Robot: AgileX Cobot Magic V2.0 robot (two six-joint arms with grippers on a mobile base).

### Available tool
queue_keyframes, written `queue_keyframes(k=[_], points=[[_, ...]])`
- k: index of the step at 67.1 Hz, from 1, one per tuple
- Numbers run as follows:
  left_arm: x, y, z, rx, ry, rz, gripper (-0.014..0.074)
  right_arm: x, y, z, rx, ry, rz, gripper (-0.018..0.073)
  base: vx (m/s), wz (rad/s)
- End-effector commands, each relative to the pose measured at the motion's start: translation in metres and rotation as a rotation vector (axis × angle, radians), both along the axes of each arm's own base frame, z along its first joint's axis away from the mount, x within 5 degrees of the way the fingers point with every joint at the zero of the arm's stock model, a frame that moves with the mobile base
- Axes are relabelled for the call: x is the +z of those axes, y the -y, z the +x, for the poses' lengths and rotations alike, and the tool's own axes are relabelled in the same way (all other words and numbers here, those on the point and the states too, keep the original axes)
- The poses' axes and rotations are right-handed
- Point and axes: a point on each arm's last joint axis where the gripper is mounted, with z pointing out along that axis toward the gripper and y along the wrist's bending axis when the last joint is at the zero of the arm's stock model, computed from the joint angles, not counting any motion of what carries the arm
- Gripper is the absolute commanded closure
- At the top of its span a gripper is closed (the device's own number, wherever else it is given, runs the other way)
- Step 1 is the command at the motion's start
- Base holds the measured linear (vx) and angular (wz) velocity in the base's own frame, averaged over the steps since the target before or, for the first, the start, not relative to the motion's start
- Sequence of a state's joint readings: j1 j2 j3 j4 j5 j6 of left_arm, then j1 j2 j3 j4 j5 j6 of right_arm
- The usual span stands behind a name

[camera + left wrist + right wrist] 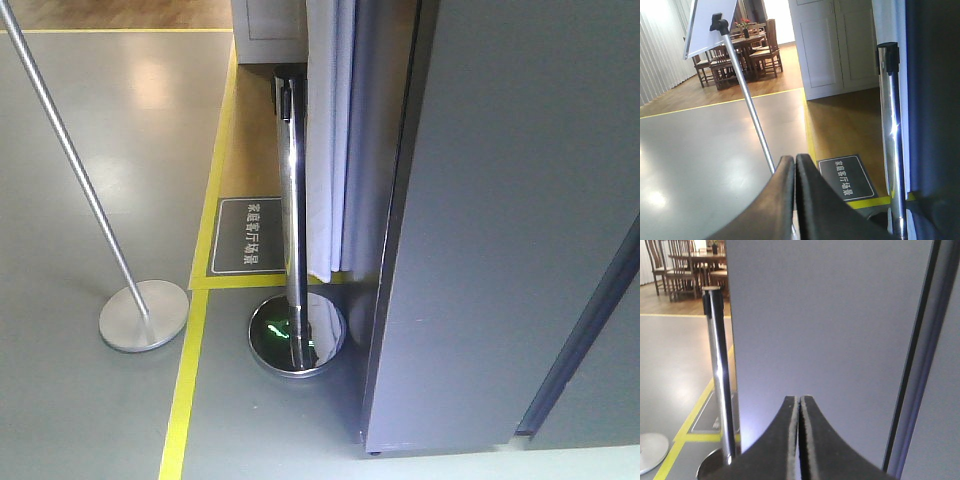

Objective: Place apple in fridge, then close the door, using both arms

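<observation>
- Standing beside the rig, I face the dark grey outside of the fridge (500,220), which fills the right of the front-facing view; a narrow dark seam runs down it towards the lower right, and no white interior shows.
- The apple is nowhere to be seen in any of the three views, so I cannot say from here whether it is inside the fridge or somewhere else.
- The left gripper (795,165) has its two black fingers pressed together with nothing between them; it points out over the grey floor (90,150) towards the chrome barrier post (892,140) and the floor sign (846,177).
- The right gripper (799,405) is likewise closed and empty, its pale-edged pads meeting in a thin line, aimed straight at the flat grey panel of the door (830,330), close in front of it.
- My reading: with both hands empty and only grey exterior showing, the door-closing step is either at its end or done.
- If the seam is a leftover gap, the next move calls for a flat push on the panel with closed fingers.
- The door looks smooth, plain and handle-free from this side, so pushing suits it better than gripping.
</observation>
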State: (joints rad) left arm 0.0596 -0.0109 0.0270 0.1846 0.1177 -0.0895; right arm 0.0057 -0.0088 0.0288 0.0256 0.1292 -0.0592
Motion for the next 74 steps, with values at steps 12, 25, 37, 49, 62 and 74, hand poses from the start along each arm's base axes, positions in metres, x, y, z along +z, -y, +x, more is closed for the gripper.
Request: queue_keyframes(k=[12,25,37,49,62,74], points=[[0.0025,0.0014,-0.0005,-0.016,0.074,-0.004,0.0605,0.0083,0.0006,-0.0002,-0.009,0.120,-0.021,0.0561,0.00,0.00],[0.0025,0.0014,-0.0005,-0.016,0.074,-0.004,0.0605,0.0080,0.0006,-0.0002,-0.009,0.116,-0.020,0.0561,0.00,0.00],[0.0025,0.0014,-0.0005,-0.016,0.074,-0.004,0.0605,0.0080,0.0006,-0.0002,-0.009,0.116,-0.020,0.0561,0.00,0.00],[0.0025,0.0014,-0.0005,-0.016,0.074,-0.004,0.0605,0.0080,0.0006,-0.0002,-0.009,0.116,-0.018,0.0561,0.00,0.00],[0.0025,0.0014,-0.0005,-0.016,0.074,-0.004,0.0605,0.0080,0.0006,-0.0002,-0.009,0.116,-0.018,0.0561,0.00,0.00],[0.0025,0.0014,-0.0005,-0.016,0.074,-0.004,0.0605,0.0080,0.0006,-0.0002,-0.009,0.116,-0.018,0.0561,0.00,0.00]])
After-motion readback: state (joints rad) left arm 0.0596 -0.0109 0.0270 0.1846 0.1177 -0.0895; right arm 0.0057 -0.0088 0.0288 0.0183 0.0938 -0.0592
